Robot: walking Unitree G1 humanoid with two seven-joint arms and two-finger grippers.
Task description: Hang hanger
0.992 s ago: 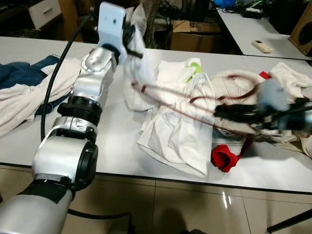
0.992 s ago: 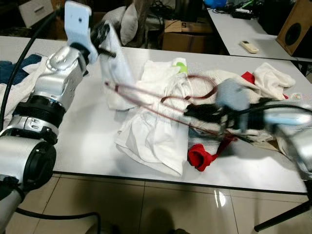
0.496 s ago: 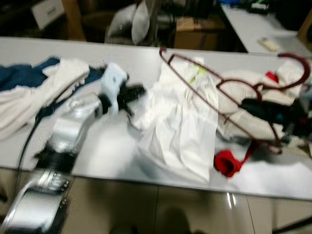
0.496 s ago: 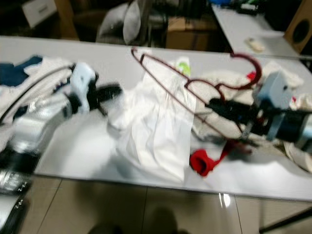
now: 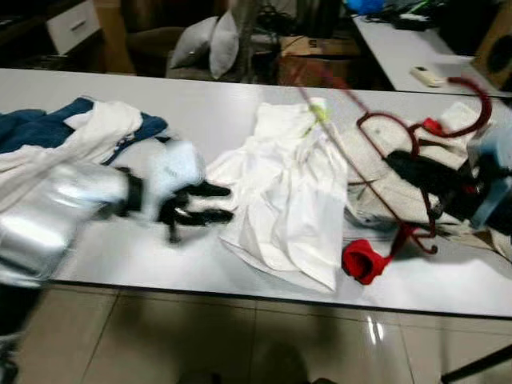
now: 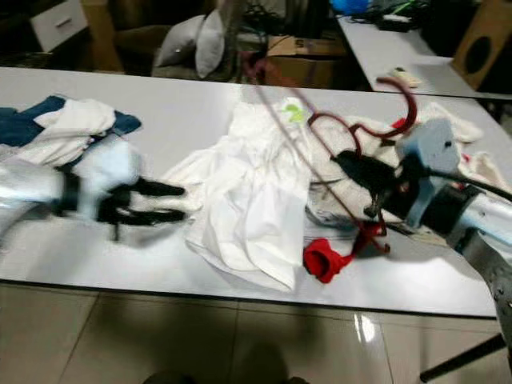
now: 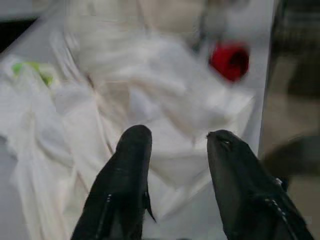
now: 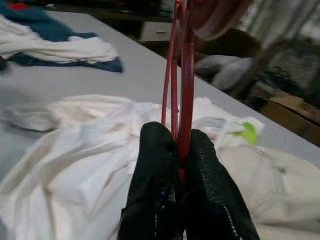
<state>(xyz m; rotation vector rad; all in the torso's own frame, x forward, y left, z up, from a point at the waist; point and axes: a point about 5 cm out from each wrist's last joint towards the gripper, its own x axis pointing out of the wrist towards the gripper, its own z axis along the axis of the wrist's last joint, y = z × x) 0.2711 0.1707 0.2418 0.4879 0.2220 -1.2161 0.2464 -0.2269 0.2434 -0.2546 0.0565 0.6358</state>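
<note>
1. The dark red thin wire hanger is held up off the long white table, at about 3 o'clock in the head views. It stands above the crumpled white shirt and the cream heap of cloth at 2 o'clock.
2. The right gripper is clenched on the hanger's wire, with both black fingertips pinching two red strands close together in the right wrist view.
3. The left gripper hovers low over the table at 9 o'clock, just beside the shirt's edge. Its fingers are apart and hold nothing.
4. The hanger's long axis runs tilted, from about 11 o'clock far down to 4 o'clock near. Its hook curls upward at 2 o'clock.
5. Judged from its thinness, the hanger is light, springy and fairly slick. It may swing or twist in a two-finger pinch, so a grip near the hook's neck looks steadier.
6. A red rolled cloth lies by the table's near edge at 5 o'clock, and blue and white clothes lie at 10 o'clock.
</note>
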